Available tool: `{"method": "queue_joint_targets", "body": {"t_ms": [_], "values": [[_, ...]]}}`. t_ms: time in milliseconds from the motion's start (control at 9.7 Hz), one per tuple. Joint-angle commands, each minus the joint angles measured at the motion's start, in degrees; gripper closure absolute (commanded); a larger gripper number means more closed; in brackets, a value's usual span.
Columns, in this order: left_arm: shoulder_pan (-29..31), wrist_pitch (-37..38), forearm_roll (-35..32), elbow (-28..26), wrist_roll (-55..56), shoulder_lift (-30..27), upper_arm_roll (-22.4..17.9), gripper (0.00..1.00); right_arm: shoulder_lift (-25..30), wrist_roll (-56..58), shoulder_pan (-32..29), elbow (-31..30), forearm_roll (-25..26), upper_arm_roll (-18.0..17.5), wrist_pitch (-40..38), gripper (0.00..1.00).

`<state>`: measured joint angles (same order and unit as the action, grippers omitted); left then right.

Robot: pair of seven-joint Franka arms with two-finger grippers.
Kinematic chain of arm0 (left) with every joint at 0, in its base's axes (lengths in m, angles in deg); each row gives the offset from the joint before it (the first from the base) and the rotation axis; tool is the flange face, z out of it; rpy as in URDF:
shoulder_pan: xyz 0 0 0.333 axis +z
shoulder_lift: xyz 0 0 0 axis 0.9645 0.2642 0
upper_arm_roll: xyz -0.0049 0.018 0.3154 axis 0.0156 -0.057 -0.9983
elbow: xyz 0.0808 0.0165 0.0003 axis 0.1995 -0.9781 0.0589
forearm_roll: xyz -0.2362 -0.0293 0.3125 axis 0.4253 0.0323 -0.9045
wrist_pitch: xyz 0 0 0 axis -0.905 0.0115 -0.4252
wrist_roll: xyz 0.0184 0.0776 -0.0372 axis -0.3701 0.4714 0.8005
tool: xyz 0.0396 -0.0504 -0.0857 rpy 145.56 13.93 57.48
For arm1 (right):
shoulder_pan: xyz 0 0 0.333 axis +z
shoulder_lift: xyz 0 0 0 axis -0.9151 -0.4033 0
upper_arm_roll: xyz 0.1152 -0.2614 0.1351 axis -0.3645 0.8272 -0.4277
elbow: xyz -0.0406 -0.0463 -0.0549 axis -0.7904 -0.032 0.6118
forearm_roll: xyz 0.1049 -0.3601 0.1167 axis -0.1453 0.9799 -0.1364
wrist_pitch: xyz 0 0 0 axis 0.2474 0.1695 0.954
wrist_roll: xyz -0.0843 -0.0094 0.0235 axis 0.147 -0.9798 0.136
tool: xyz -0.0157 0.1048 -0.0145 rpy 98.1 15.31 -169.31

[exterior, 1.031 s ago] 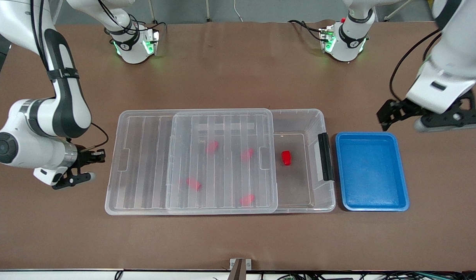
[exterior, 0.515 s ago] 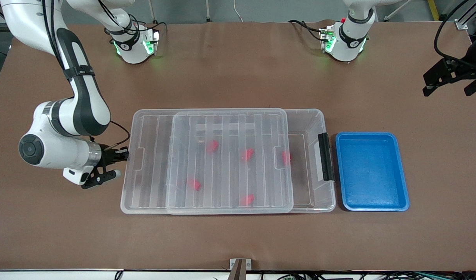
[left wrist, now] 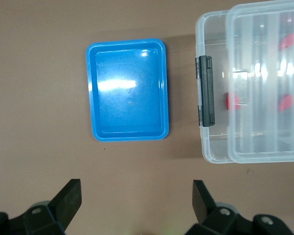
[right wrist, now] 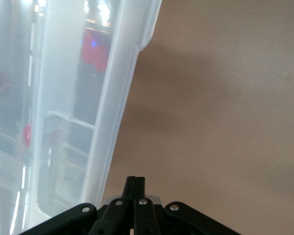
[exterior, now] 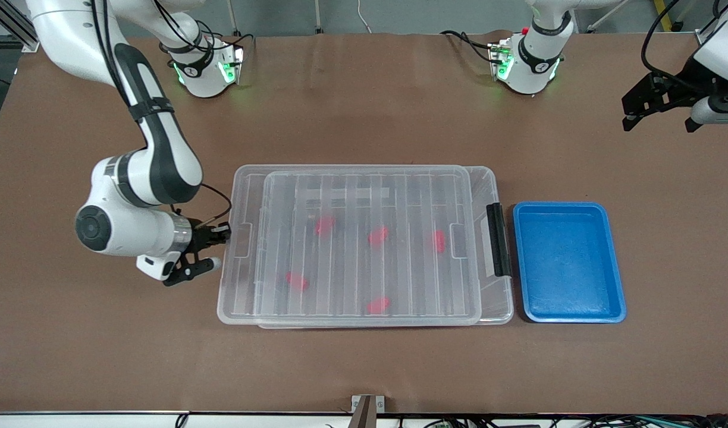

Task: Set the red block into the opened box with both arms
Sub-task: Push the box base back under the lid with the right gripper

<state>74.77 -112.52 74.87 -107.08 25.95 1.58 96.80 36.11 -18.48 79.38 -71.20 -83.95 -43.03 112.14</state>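
Observation:
The box is a clear bin in mid-table, and its ribbed lid covers nearly all of it. A narrow strip beside the black latch is uncovered. Several red blocks lie inside under the lid; the red block closest to the latch shows in the left wrist view too. My right gripper is shut, with its tips against the lid's short edge at the right arm's end. My left gripper hangs open and empty, high over bare table at the left arm's end.
An empty blue tray lies beside the box's latch end, toward the left arm's end. The lid overhangs the box at the right arm's end. Both arm bases stand along the table edge farthest from the front camera.
My right gripper has slid the lid toward the latch end, and it now covers the red block that lay exposed. The left arm has lifted away from beside the blue tray.

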Motion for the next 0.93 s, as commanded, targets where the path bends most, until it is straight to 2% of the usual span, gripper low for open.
{"method": "queue_joint_targets", "body": {"t_ms": [0,103,206,309,412,515,722,825], "values": [[0.0,-0.3,0.7,-2.6,0.4,-0.5,-0.2,0.00,-1.1,-2.7,0.1,1.2,-1.0,-1.5,1.5,1.00],[0.1,-0.2,0.8,-2.7,0.4,-0.6,-0.2,0.00,-1.1,-2.7,-0.3,1.6,-0.9,-1.5,1.2,0.98],[0.3,-0.1,1.0,-2.7,0.3,-0.7,-0.2,0.00,-1.1,-2.7,-0.8,3.0,-0.3,-1.3,0.7,0.72],[0.3,-0.2,1.7,-2.6,0.3,-0.6,-0.3,0.00,-0.2,-2.8,-2.0,3.3,0.2,-1.1,-1.5,0.18],[0.3,-0.2,1.7,-2.6,0.3,-0.4,-0.4,0.00,2.1,-2.8,-4.0,3.7,1.2,-0.8,-3.3,0.00],[0.7,-0.2,2.3,-2.6,0.3,-0.3,-0.5,0.00,5.5,-5.6,-6.0,4.6,3.9,-0.4,-6.2,0.00],[0.7,-0.4,2.8,-2.7,0.0,0.0,-0.7,0.00,12.3,-20.5,-6.4,7.4,13.3,0.8,-11.3,0.00],[0.7,-0.4,2.5,-2.7,-0.1,0.0,-0.8,0.00,16.1,-21.6,-7.5,7.2,14.6,1.7,-12.0,0.00]]}}
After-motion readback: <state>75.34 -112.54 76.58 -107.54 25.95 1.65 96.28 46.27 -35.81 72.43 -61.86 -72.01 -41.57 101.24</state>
